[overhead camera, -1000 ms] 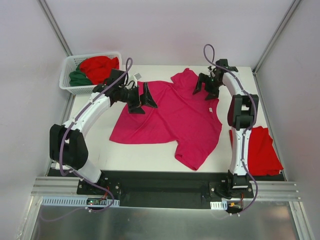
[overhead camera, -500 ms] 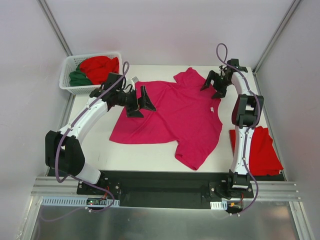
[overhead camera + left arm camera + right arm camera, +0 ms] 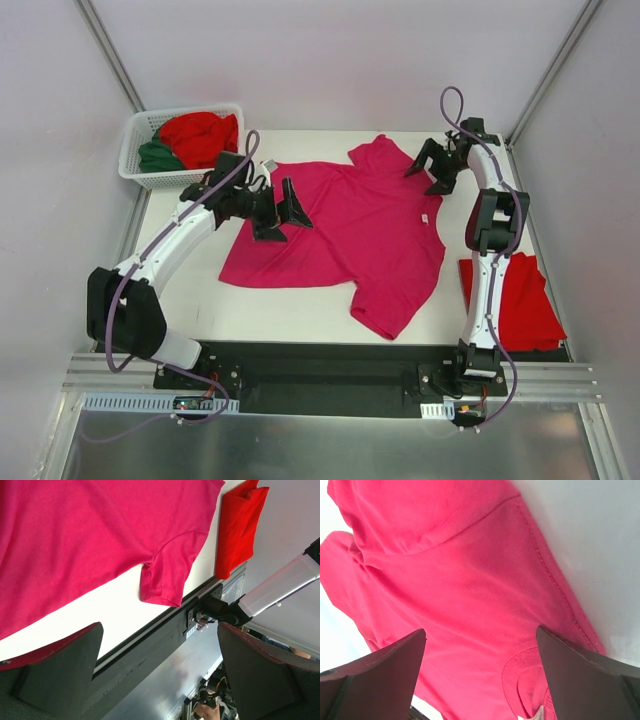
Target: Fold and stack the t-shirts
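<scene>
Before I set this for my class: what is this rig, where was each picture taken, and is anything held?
Two robot arms are bolted at the near edge of a white table. The wide picture is from a fixed camera above and behind them. The other two are from a camera on each wrist, looking between that arm's dark fingers. A magenta t-shirt lies spread out, a folded red t-shirt lies near the right arm's base, and a white basket at the far left holds a red shirt and a green shirt. The left gripper and right gripper are open above the magenta t-shirt, holding nothing.
</scene>
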Available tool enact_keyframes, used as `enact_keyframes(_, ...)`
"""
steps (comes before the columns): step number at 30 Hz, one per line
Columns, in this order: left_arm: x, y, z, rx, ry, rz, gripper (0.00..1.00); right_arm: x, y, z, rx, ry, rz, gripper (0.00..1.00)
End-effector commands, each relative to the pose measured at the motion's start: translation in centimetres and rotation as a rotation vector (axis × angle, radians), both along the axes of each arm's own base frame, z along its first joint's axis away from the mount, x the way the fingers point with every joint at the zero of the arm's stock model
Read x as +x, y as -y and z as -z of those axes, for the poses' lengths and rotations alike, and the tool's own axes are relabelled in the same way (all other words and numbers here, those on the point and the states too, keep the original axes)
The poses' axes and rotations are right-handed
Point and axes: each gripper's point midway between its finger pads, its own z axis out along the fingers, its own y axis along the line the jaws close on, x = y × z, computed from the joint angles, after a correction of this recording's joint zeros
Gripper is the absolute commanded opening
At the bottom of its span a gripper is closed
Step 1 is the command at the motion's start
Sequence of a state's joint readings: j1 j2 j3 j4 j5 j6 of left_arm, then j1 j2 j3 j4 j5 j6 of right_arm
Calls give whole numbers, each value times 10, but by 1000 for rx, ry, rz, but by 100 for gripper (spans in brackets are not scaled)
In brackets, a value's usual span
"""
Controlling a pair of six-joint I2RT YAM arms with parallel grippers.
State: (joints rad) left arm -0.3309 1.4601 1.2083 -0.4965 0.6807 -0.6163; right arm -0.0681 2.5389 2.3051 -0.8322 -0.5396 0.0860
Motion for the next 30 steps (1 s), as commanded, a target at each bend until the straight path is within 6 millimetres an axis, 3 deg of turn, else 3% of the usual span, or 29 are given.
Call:
enact_keyframes(1,-8,1,-11,-11,24,-11,99,14,16,-14,-16,54,41,96)
enact_keyframes(7,-15,0,-13,-11,34,-16,99,21,33,-31,-103,110,55,96)
enact_keyframes(16,-37,-8,-7,-9,25,-31,100,27,44,-31,-157,135,59,96)
enact_keyframes(20,-46,-12,-4,-7,25,-38,99,22,22,-42,-58,139,44,96)
enact_keyframes(21,-48,-13,-1,-5,18,-40,99,24,16,-61,-56,194,34,96)
enact_keyframes(23,-49,-14,-1,-3,22,-43,99,23,-3,-71,-30,222,-1,96)
enact_keyframes(26,-51,-16,1,4,21,-53,99,22,-23,-68,-3,215,-29,96)
enact_keyframes(30,-49,-18,-1,10,31,-75,99,19,-39,-46,29,162,-51,96)
